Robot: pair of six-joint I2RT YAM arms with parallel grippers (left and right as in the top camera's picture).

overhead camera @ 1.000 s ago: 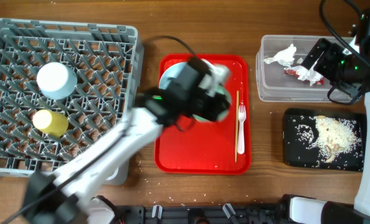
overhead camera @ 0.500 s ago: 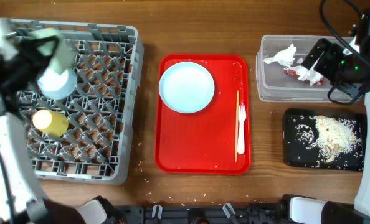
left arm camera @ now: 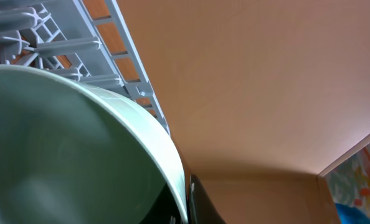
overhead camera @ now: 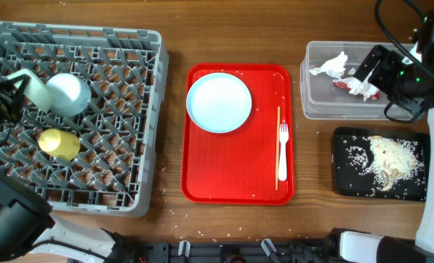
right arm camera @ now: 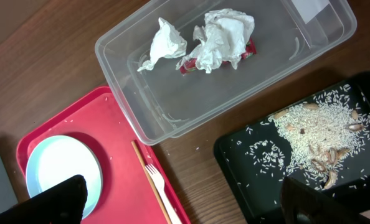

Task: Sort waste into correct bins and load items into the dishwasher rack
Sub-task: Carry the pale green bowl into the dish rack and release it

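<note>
Your L gripper (overhead camera: 12, 89) pinches the mint-green bowl (left arm camera: 66, 149) by its rim, over the rack (overhead camera: 122, 44) at its 9 o'clock edge. The white bowl (overhead camera: 67, 93) sits just beside, at 3 o'clock. R gripper (right arm camera: 188, 202): fingers spread wide, over the clear tub (right arm camera: 235, 93) w/ tissues (right arm camera: 225, 37).

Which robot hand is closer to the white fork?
Right. The right gripper is over the clear tub, beside the tray holding the fork. The left gripper is far off across the tray, at the rack's outer edge, holding the green bowl.
</note>
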